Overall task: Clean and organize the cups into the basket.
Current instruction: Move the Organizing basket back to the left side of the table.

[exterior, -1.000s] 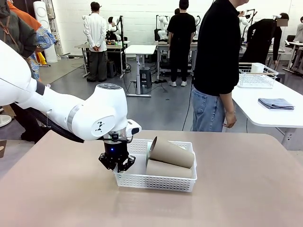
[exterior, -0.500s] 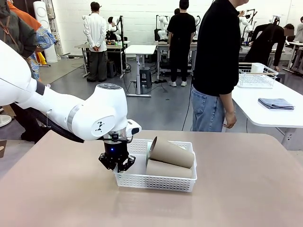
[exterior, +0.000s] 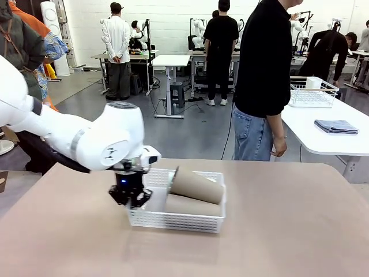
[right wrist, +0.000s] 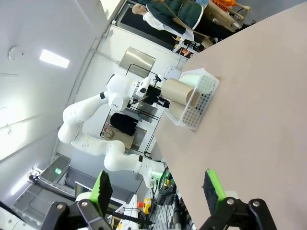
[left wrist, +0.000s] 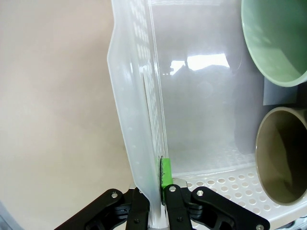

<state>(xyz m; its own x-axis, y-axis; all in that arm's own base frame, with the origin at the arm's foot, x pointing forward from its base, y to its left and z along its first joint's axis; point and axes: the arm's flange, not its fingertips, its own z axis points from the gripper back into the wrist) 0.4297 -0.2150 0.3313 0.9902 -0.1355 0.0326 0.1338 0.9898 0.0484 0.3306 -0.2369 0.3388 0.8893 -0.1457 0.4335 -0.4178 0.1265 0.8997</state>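
Note:
The white basket (exterior: 176, 221) sits mid-table with two tan-brown cups lying on their sides in it, one (exterior: 196, 185) resting on the other (exterior: 193, 206). My left gripper (exterior: 131, 199) is shut on the basket's left wall. In the left wrist view that gripper (left wrist: 154, 201) pinches the thin wall (left wrist: 136, 96). A green pad (left wrist: 166, 172) shows on the inner side. Inside lie a pale mint cup (left wrist: 273, 43) and a tan cup (left wrist: 283, 158), mouths toward the camera. My right gripper (right wrist: 158, 186) is open above the table, far from the basket (right wrist: 199, 103).
A person in black (exterior: 265, 75) stands at the table's far edge. A white table at the right holds a wire basket (exterior: 311, 92) and a folded cloth (exterior: 336, 126). Bare brown tabletop (exterior: 288, 231) lies to the right of the basket.
My left gripper has moved to the left, and the basket with its cups has slid left along with it. The grip on the wall is unchanged.

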